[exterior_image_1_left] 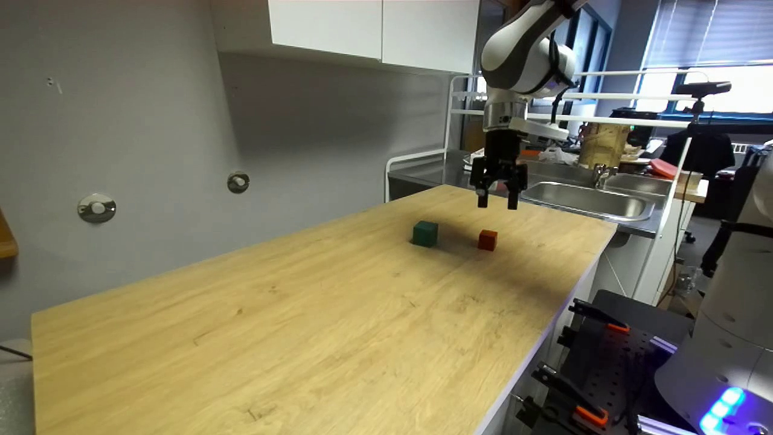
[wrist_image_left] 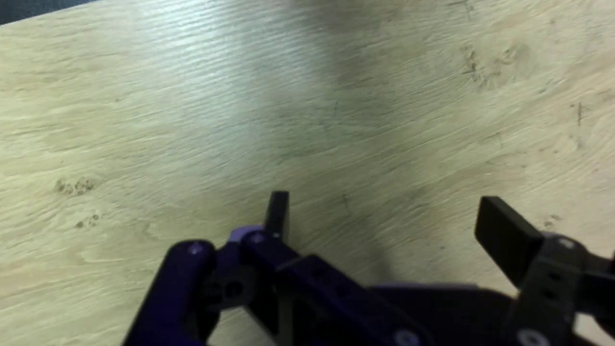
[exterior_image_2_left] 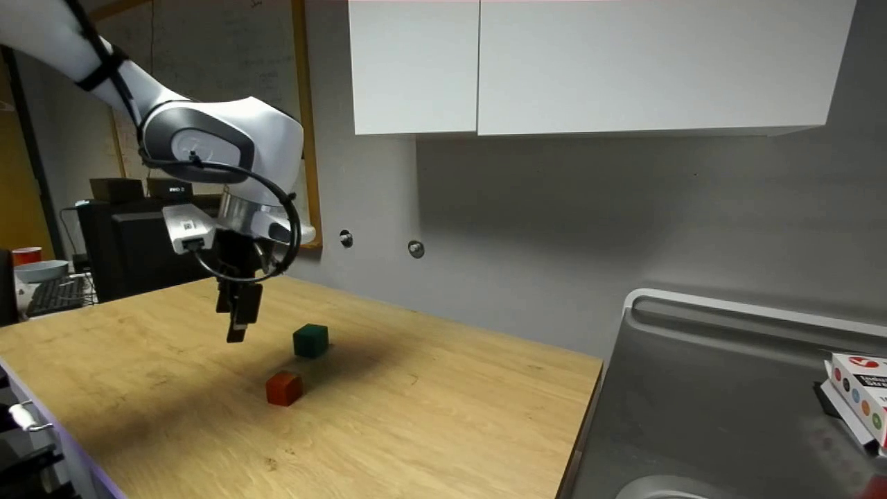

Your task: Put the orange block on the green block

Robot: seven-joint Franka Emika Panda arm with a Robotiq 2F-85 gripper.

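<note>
Presently, my claw (exterior_image_1_left: pixel 497 200) hangs above the wooden table (exterior_image_1_left: pixel 272 338), fingers (wrist_image_left: pixel 507 240) spread wide and gripping nothing; the wrist view shows wood grain between their tips. Orange block (exterior_image_2_left: pixel 284 389): on the tabletop, apart from my fingers, visible in both exterior views. Green block (exterior_image_2_left: pixel 310 341): also on the tabletop, near the orange one but not touching, bare wood between them, and closer to the grey wall (exterior_image_2_left: pixel 540 201). Stacking not yet done. Farther out, in an exterior view, a steel sink (exterior_image_1_left: pixel 586 198) lies past the table's end, and a white two-panel cabinet (exterior_image_1_left: pixel 374 30) hangs on the wall higher up.
</note>
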